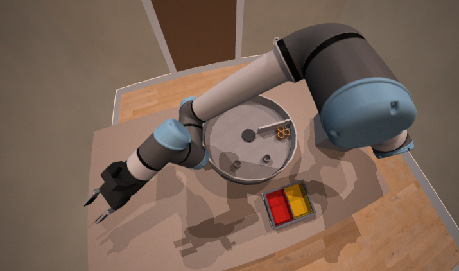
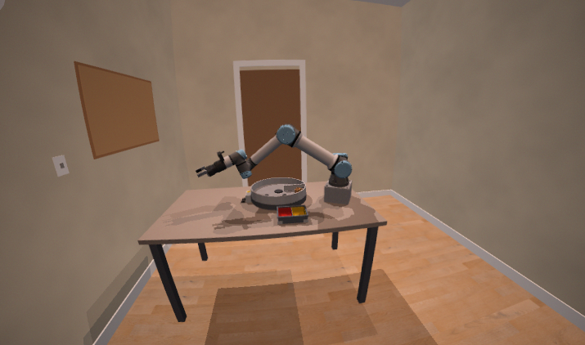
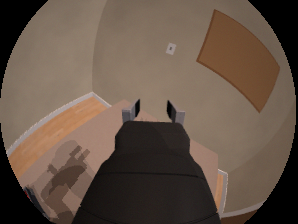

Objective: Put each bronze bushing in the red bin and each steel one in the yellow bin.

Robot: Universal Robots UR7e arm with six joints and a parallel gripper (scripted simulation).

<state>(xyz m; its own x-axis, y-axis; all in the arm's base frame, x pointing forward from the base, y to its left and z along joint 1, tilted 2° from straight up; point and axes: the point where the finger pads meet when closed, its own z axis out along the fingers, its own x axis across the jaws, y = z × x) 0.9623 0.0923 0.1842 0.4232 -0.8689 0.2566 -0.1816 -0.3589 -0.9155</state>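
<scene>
The turntable (image 1: 254,114) (image 2: 278,199) has a grey disc and a raised round wall. Three bronze bushings (image 1: 280,131) stand clustered by its straight divider, at the right in the top view. A steel bushing (image 1: 287,126) stands among them, against the divider. Two more steel bushings (image 1: 266,160) (image 1: 237,166) stand apart near the front of the disc. The red bin (image 1: 278,209) (image 2: 285,211) and yellow bin (image 1: 298,201) (image 2: 299,211) sit side by side, with nothing visible inside. My gripper (image 1: 90,214) (image 2: 197,173) (image 3: 153,105) is open and empty, raised far left of the turntable.
The white divider (image 1: 274,124) runs inward from the turntable wall. A dark hub (image 1: 248,135) marks the disc's centre. My forearm passes over the turntable's back left rim and hides part of it. The table's (image 1: 122,144) left edge lies below the gripper. A small dark device (image 2: 243,199) stands left of the turntable.
</scene>
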